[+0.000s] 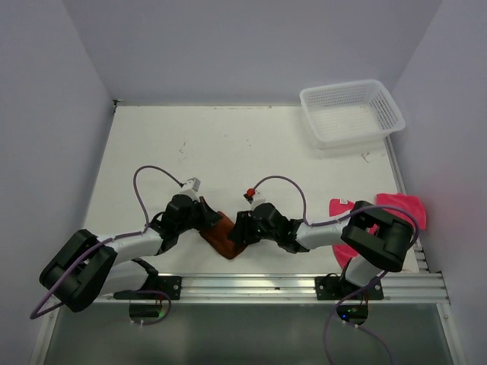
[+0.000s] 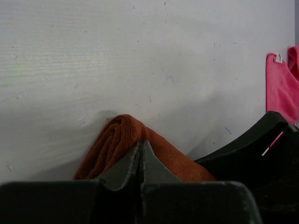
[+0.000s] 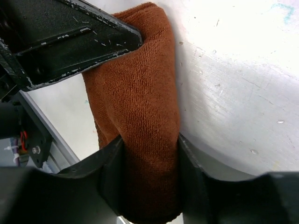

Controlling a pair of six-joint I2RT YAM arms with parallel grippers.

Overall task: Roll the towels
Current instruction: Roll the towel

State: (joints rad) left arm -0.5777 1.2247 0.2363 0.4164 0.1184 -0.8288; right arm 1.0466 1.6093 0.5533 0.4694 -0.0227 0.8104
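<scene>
The rust-brown towel (image 1: pixel 225 237) lies bunched into a thick fold near the table's front edge, between my two grippers. My left gripper (image 1: pixel 210 221) is shut, its tips pinching the towel's end (image 2: pixel 117 135). My right gripper (image 1: pixel 240 232) is closing around the other end of the same fold; in the right wrist view the cloth (image 3: pixel 140 84) fills the gap between the jaws (image 3: pixel 149 140). The left gripper's finger (image 3: pixel 84 42) shows there at the towel's far end. The bright pink towel (image 1: pixel 407 207) lies at the right edge, partly hidden under my right arm; it also shows in the left wrist view (image 2: pixel 280 84).
A white plastic mesh basket (image 1: pixel 351 111) stands at the table's back right corner. A metal rail (image 1: pixel 251 283) runs along the near edge just in front of the towel. Grey walls enclose the table on three sides.
</scene>
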